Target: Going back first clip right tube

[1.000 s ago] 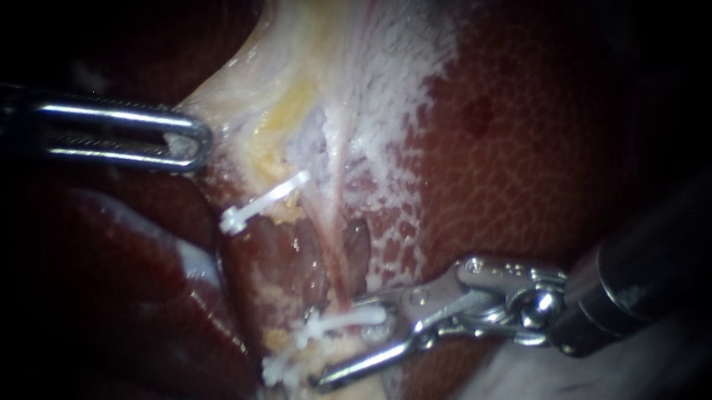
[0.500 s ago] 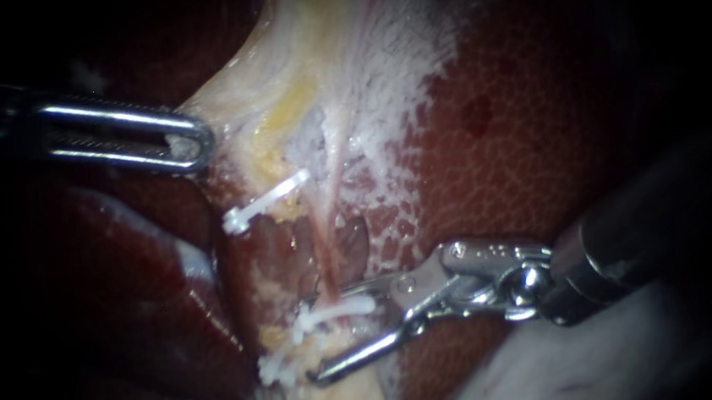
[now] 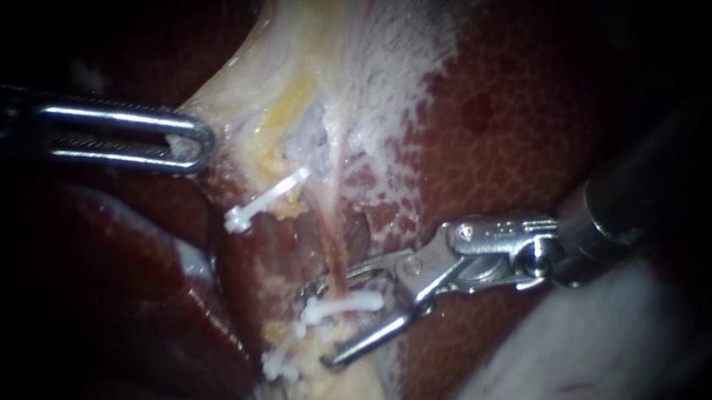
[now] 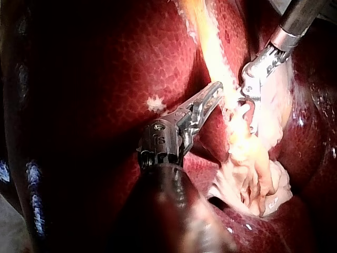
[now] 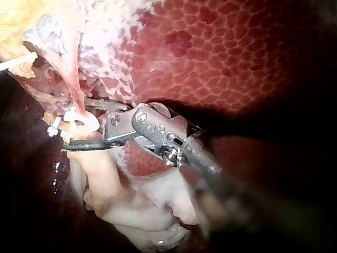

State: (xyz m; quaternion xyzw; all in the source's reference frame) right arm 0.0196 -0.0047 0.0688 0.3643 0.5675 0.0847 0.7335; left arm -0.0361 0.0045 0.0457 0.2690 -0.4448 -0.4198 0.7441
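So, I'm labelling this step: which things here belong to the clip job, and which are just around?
In the job: right instrument, the white clip it straddles, pink tube.
Just around: upper clip, lowest clip, left instrument holding pale tissue, liver.

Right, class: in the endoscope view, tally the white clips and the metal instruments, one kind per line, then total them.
White clips: 3 (upper clip, middle clip, lower clip)
Instruments: 2 (left instrument, right instrument)
Total: 5
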